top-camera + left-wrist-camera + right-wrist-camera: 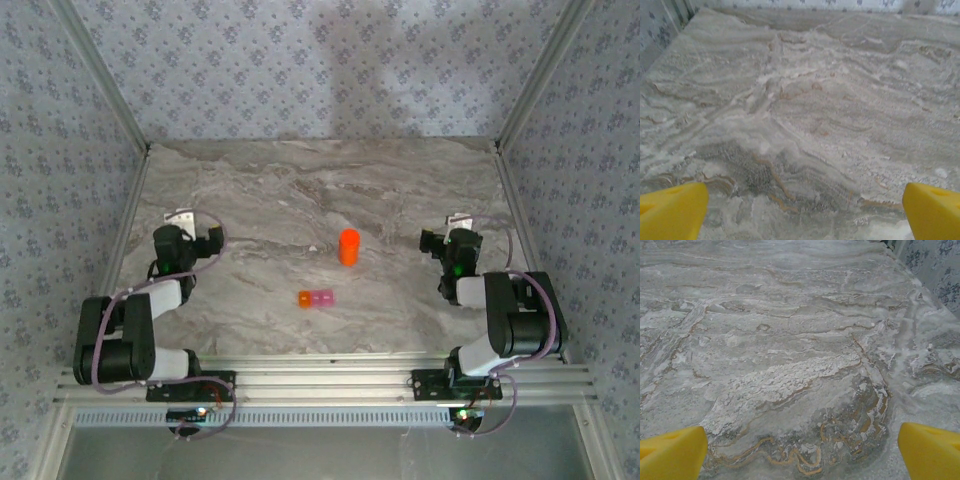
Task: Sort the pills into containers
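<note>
Top external: sits high, above and behind arm bases [195, 385]; looks down and forward toward far wall [320, 70]; far enough to take in whole tabletop [250, 190].
Left wrist: hangs low and close over tabletop, just behind left end effector [801, 215], yellow fingertips [670, 212] in bottom corners; faces far wall, left wall [655, 30] at upper left.
Right wrist: same low, close pose behind right end effector [800, 455]; right wall [940, 270] at upper right.
Shared with top external: marble patch ahead of each arm. Overlap between wrist views: cannot tell.

Containers [317, 298] sit mid-table [250, 195], between my left gripper [805, 206] and my right gripper [802, 446], well apart from both. Bottle [348, 247] stands behind them, slightly right.
</note>
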You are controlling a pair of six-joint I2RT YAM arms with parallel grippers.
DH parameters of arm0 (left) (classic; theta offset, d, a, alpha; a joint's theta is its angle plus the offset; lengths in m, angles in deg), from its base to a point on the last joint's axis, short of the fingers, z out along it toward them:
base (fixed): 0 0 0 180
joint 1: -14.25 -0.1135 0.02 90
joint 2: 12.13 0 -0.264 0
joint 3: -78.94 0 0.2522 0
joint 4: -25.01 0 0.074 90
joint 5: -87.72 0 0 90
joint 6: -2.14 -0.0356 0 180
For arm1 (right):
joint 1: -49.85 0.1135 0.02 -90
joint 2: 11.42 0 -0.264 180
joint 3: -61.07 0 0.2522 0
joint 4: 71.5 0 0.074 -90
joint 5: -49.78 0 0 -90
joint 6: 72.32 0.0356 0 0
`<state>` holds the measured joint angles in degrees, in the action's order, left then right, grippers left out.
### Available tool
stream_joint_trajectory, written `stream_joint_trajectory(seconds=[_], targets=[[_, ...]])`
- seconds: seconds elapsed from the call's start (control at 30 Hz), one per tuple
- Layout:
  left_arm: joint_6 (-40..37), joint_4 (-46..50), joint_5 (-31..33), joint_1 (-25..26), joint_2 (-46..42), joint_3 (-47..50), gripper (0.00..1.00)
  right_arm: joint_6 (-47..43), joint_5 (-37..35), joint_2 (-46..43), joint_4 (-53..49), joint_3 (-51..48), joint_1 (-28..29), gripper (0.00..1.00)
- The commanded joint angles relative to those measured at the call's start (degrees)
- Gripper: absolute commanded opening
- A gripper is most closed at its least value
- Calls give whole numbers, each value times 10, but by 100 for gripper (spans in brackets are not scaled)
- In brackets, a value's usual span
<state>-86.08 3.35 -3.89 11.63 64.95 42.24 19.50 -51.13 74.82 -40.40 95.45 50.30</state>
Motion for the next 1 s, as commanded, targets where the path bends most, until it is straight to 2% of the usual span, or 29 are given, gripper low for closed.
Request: stream_joint_trajectory(seconds=[0.0, 0.07, 0.17, 0.33, 0.43, 0.53, 0.6, 0.73, 0.8, 0.97], targets=[[1, 17, 9, 8, -36, -23, 99, -16, -19, -15, 14, 13, -4, 100], [-5, 37, 8, 12, -45, -29, 99, -14, -29, -36, -34, 30, -3, 100], [-13, 53, 10, 23, -59, -29, 99, -15, -5, -73, -149, 82, -9, 100], [-13, 84, 17, 46, -90, -37, 99, 15, 18, -136, -218, 111, -12, 100], [-9, 105, 18, 52, -106, -50, 99, 87, 67, -157, -295, 157, -27, 100], [3, 125, 16, 54, -112, -69, 99, 253, 84, -165, -358, 184, -53, 100], [14, 149, 12, 56, -117, -85, 99, 290, 159, -156, -369, 199, -70, 100], [37, 170, 6, 64, -131, -101, 99, 280, 198, -133, -416, 230, -39, 100], [40, 181, 14, 75, -140, -107, 99, 263, 185, -122, -437, 241, -14, 100], [58, 191, 24, 104, -153, -111, 99, 250, 207, -84, -476, 269, 23, 100]])
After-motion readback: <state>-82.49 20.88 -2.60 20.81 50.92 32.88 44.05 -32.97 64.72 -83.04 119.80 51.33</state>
